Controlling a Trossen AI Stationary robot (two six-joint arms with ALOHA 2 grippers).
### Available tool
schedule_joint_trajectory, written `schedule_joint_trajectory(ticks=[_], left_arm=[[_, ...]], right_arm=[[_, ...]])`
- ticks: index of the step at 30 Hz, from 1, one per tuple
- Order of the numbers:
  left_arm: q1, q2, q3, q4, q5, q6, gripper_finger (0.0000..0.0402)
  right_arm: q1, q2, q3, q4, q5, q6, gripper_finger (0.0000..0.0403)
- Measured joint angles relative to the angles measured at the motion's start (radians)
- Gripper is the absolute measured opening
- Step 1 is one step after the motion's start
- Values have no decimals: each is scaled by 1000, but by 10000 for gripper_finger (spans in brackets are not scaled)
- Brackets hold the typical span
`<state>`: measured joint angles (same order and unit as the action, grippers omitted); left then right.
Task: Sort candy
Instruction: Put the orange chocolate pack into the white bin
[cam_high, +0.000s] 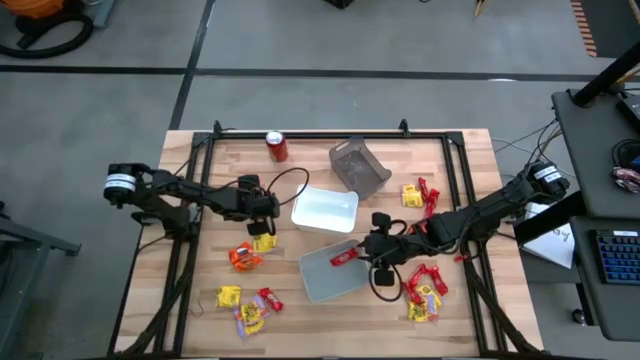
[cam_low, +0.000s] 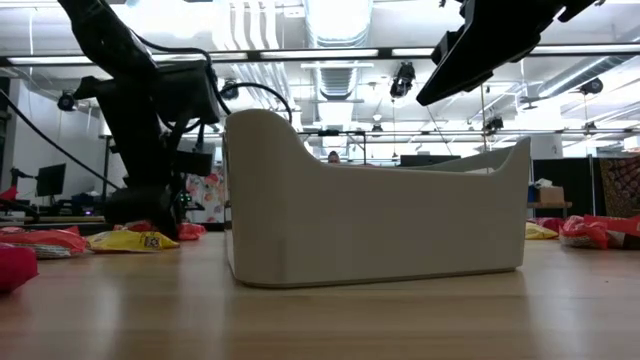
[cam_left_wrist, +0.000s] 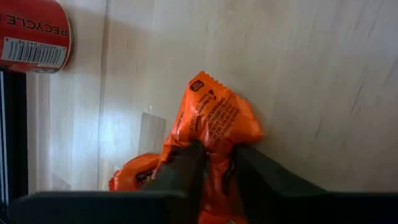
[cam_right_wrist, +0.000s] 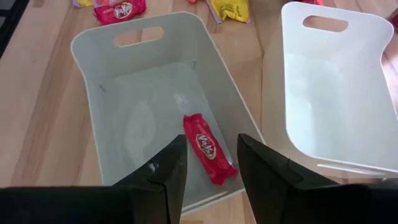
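Observation:
The candy lies in loose groups on the wooden table: orange and yellow pieces (cam_high: 245, 257) near my left gripper (cam_high: 262, 230), more at the near left (cam_high: 245, 305) and on the right (cam_high: 425, 288). My left gripper (cam_left_wrist: 214, 177) is shut on one orange candy (cam_left_wrist: 214, 118); a second orange piece (cam_left_wrist: 130, 177) lies beside it. My right gripper (cam_right_wrist: 211, 183) hangs open above the grey tray (cam_right_wrist: 99, 62), touching nothing. One red candy (cam_right_wrist: 208, 149) lies flat on that tray's floor. My left gripper pinches the orange candy's near part (cam_left_wrist: 216, 158) between its two fingers (cam_left_wrist: 186, 171), and the wrapper bunches up there. The fingers slant down from the table's left side. The candy's crimped far end (cam_left_wrist: 202, 81) points away from the fingers, seemingly on the table.
A white tray (cam_high: 325, 210) stands between the arms, with a dark tray (cam_high: 358, 165) tipped behind it. A red soda can (cam_high: 277, 146) stands at the far edge. A black frame (cam_high: 190, 200) runs round the table. In the low view the grey tray (cam_low: 375, 210) fills the middle.

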<state>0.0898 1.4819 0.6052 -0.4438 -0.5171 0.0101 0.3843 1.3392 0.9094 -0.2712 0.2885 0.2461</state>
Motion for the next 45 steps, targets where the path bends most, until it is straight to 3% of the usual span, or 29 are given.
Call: schedule_joint_trajectory(ticks=[4,10,20,27,33,41,45], left_arm=[[0,-15,0,1,5,0,7],[-5,-89,-1,0,12,0,2],[-12,-380,-1,34,17,-46,0],[-44,-497,-7,304,190,-87,0],[-98,-462,-8,535,206,-102,0],[-193,-286,-37,901,207,-118,0],[-208,-201,-30,987,211,-168,0]], right_arm=[[4,0,0,0,0,29,136],[23,0,0,0,0,43,132],[26,0,-1,0,0,43,128],[26,0,-1,3,1,40,128],[26,0,-1,9,48,0,128],[26,0,-2,22,80,-17,128],[26,0,-2,21,79,-12,128]])
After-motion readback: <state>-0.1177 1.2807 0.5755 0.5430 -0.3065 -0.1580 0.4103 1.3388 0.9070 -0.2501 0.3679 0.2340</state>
